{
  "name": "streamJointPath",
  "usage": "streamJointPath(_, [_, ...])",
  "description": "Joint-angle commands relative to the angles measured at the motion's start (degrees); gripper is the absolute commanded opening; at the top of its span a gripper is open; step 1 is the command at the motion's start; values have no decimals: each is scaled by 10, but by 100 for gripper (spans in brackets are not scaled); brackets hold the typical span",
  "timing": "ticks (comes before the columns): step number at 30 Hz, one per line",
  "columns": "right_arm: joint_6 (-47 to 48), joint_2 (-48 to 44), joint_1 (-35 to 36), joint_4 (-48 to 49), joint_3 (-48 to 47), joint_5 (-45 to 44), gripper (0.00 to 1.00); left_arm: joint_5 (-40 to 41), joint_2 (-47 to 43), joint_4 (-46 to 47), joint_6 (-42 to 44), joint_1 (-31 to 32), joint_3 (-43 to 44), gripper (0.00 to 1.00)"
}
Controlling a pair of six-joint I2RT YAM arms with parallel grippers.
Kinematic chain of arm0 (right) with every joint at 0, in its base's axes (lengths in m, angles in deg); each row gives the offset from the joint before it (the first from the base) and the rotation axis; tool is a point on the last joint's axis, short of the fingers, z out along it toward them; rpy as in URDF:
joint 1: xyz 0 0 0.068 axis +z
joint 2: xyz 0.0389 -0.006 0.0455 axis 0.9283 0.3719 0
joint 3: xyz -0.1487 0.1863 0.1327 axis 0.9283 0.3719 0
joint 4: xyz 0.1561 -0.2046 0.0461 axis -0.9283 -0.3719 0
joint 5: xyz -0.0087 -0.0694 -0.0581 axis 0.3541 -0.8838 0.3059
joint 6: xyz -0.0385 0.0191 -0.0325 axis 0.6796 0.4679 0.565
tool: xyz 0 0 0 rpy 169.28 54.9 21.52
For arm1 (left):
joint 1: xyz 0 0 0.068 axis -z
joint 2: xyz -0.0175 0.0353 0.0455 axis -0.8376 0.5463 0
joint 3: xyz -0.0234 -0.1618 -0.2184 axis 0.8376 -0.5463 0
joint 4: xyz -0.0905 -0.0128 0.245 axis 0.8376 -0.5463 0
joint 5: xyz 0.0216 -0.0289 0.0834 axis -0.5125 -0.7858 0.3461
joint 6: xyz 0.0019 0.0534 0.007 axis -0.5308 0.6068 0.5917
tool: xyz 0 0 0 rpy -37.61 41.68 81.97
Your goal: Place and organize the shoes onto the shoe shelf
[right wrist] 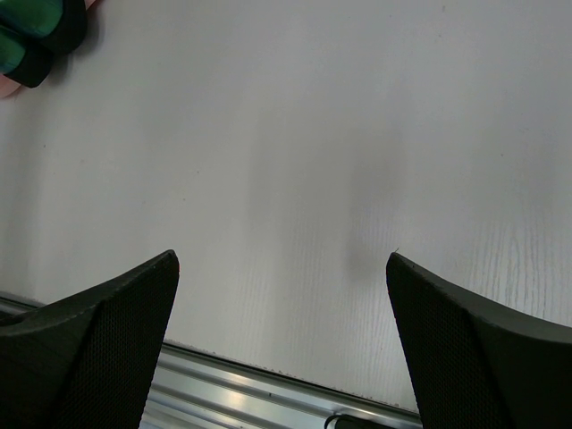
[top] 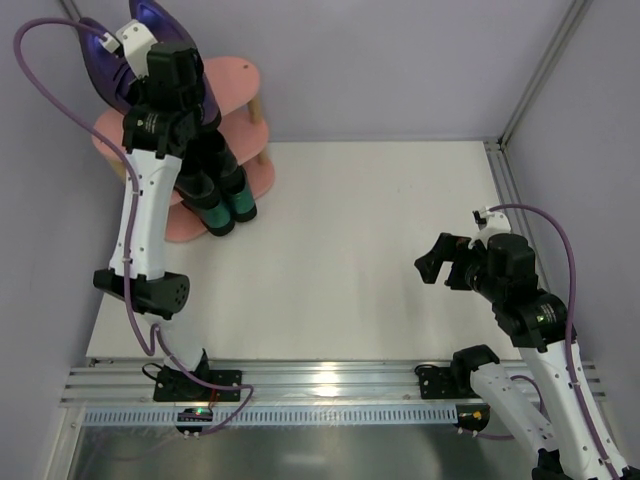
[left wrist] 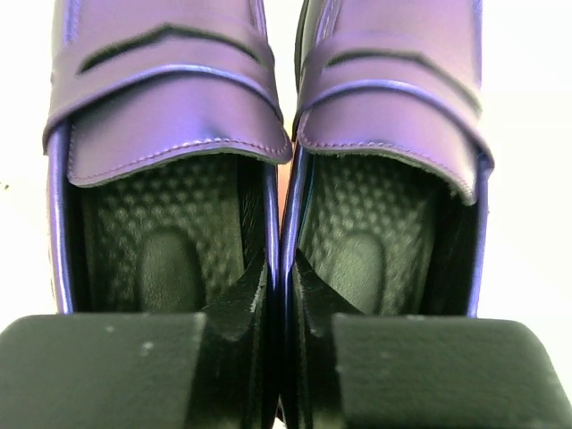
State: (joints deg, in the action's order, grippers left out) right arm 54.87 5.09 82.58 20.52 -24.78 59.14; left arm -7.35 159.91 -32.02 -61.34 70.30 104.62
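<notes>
My left gripper [top: 138, 62] is shut on the two touching inner side walls of the purple shoes [top: 112, 62], holding the pair together above the pink shoe shelf [top: 238, 76] at the far left. In the left wrist view the fingers [left wrist: 234, 308] pinch those walls, one finger inside each purple shoe [left wrist: 170, 116]. The teal-green shoes [top: 228, 205] sit on the lowest board with their heels sticking out. Dark shoes, partly hidden by my left arm, are on the middle tier [top: 205, 150]. My right gripper [top: 440, 266] is open and empty over the table at the right, also in its wrist view [right wrist: 281, 295].
A metal rail [top: 330, 385] runs along the table's near edge. Frame posts stand at the back right [top: 545, 70]. The teal heels [right wrist: 22, 40] show at the top left of the right wrist view.
</notes>
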Motion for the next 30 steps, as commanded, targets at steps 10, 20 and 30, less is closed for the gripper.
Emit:
streamJointPath(10, [12,10,2,22,-4,4,97,14,-38,111,-12,-27,30,34])
streamJointPath(20, [11,13,3,23,-7,3,97,-36,-127,202,-13,-27,-11,52])
streamJointPath(30, [13,5,2,20,-6,18,100,46,-259,133,8,-30,-192,0])
